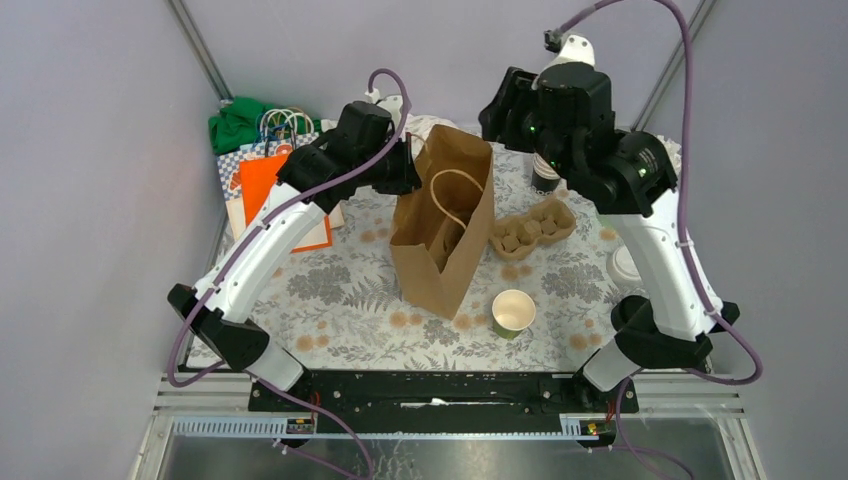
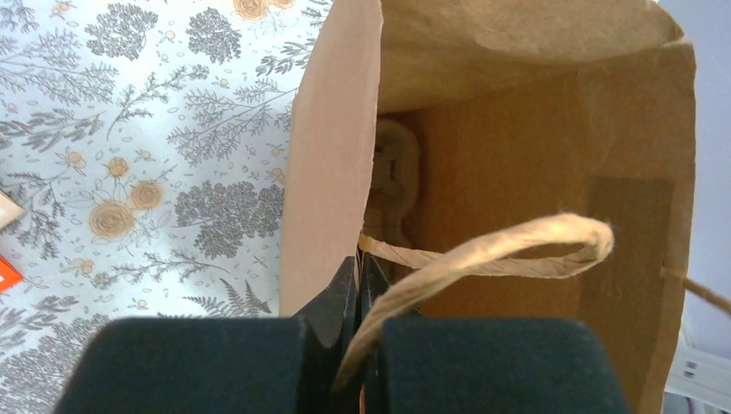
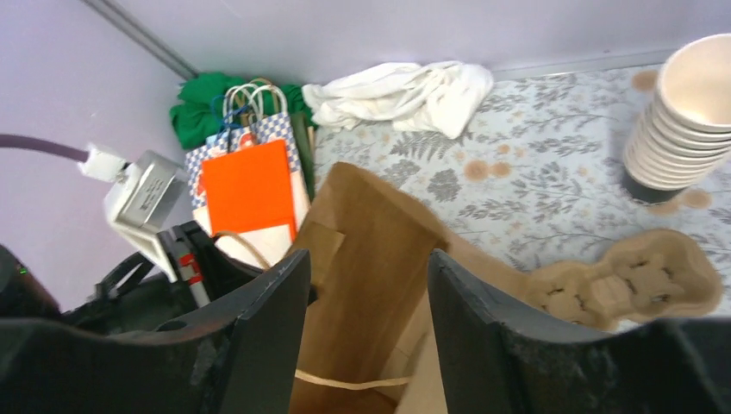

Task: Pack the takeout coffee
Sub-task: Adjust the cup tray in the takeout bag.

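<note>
A brown paper bag stands open mid-table. My left gripper is shut on its left rim; in the left wrist view the fingertips pinch the paper wall beside the twine handle. A pale pulp shape lies inside the bag. My right gripper is open and empty, high above the bag's mouth; it also shows in the right wrist view. A green cup with a white inside stands lidless in front of the bag. No black lids show.
A pulp cup carrier lies right of the bag, also in the right wrist view. A stack of cream cups stands behind it. Gift bags, one orange, a green cloth and a white cloth sit at the back left.
</note>
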You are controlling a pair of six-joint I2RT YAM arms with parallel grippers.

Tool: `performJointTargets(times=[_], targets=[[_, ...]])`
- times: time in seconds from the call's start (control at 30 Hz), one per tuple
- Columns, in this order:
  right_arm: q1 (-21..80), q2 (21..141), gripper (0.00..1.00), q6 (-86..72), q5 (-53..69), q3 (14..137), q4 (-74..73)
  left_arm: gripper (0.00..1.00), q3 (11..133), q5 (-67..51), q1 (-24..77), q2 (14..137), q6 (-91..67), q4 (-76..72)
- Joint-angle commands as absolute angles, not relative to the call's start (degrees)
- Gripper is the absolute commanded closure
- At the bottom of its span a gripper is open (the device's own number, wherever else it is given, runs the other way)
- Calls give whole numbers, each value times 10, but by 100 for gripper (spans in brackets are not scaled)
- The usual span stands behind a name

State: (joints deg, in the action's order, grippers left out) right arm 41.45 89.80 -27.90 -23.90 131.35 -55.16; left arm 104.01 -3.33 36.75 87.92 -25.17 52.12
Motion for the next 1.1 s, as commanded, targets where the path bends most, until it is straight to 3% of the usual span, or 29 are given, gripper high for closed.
performJointTargets(times=[0.0,0.13,0.23,0.37,0.4,0.67,0.87,1.07], targets=[[456,951,42,-308,-199,1347,-575,100,1081,-30,367,888,-312,562],[512,991,46,-321,-191,1380,-565,100,1105,-2,367,891,-345,597],[537,1011,56,-318,-171,1401,-561,100,1134,19,366,907,-371,642],[563,1019,96,-316,-169,1384,-544,100,1129,31,366,905,-407,672],[567,1021,100,-322,-176,1380,-553,100,1119,39,365,898,-415,672],[590,1014,100,-335,-191,1331,-565,100,1067,95,356,832,-455,683],[593,1011,100,-307,-198,1327,-549,100,1095,195,336,815,-455,734],[594,1040,100,-291,-137,1330,-525,100,1028,185,332,774,-445,675]])
